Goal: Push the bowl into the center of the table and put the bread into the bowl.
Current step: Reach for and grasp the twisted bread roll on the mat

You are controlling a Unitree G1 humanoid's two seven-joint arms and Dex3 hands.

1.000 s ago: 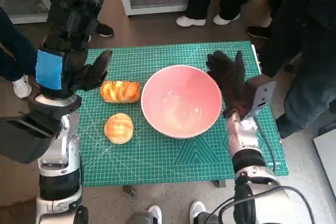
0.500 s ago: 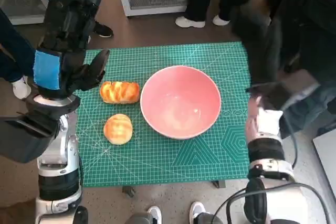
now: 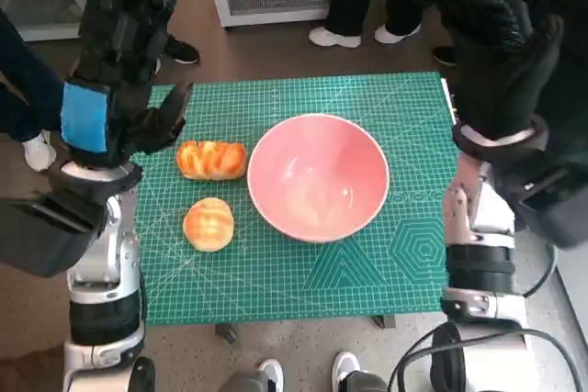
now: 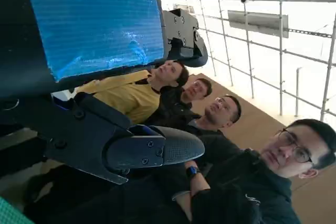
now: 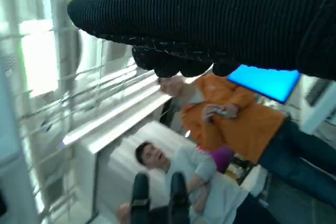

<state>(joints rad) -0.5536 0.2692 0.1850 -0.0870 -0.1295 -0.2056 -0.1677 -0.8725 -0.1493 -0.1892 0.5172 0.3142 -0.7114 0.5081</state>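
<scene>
The left hand (image 3: 118, 89) is raised over the table's left edge, fingers spread and holding nothing; just to its right lie a long bread (image 3: 211, 160) and, nearer the robot, a round bread (image 3: 209, 224). The bowl (image 3: 317, 177) sits mid-mat, between both hands. The right hand (image 3: 482, 34) is lifted high, empty; whether its fingers are curled or spread I cannot tell.
</scene>
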